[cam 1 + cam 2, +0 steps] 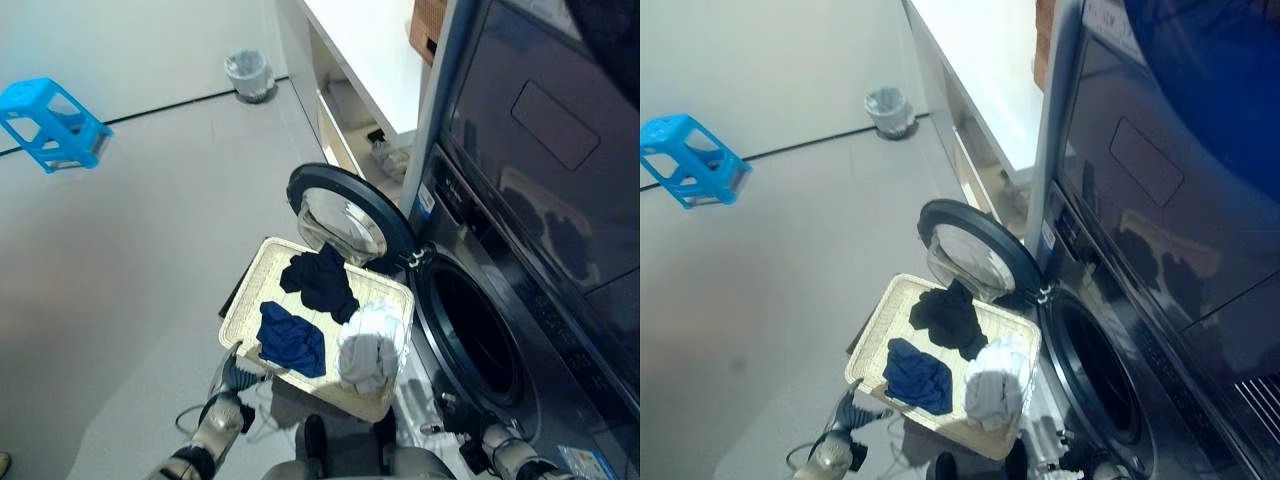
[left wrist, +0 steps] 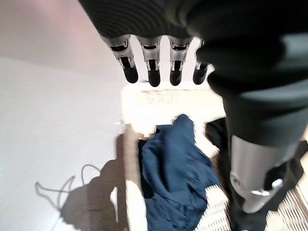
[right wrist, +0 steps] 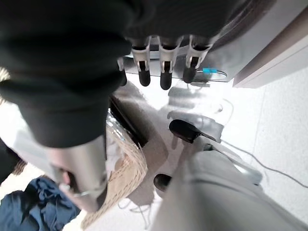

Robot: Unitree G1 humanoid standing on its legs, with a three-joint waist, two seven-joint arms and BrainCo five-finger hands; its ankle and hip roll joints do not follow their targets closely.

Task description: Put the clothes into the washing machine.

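A cream woven basket (image 1: 243,287) stands on a dark support in front of the dark washing machine (image 1: 540,200). In the basket lie a dark navy garment (image 1: 322,280), a blue garment (image 1: 292,338) and a white-grey garment (image 1: 370,352). The machine's round door (image 1: 345,212) is swung open towards the basket, and the drum opening (image 1: 478,335) is dark. My left hand (image 2: 154,72) hovers open just outside the basket's near left corner, beside the blue garment (image 2: 178,178), holding nothing. My right hand (image 3: 165,72) hangs open and empty low by the machine's front, beside the basket's right edge (image 3: 127,173).
A blue plastic stool (image 1: 55,122) and a waste bin (image 1: 249,74) stand far off on the grey floor. A white counter with open shelves (image 1: 365,60) runs behind the machine's door. Open floor lies to the basket's left.
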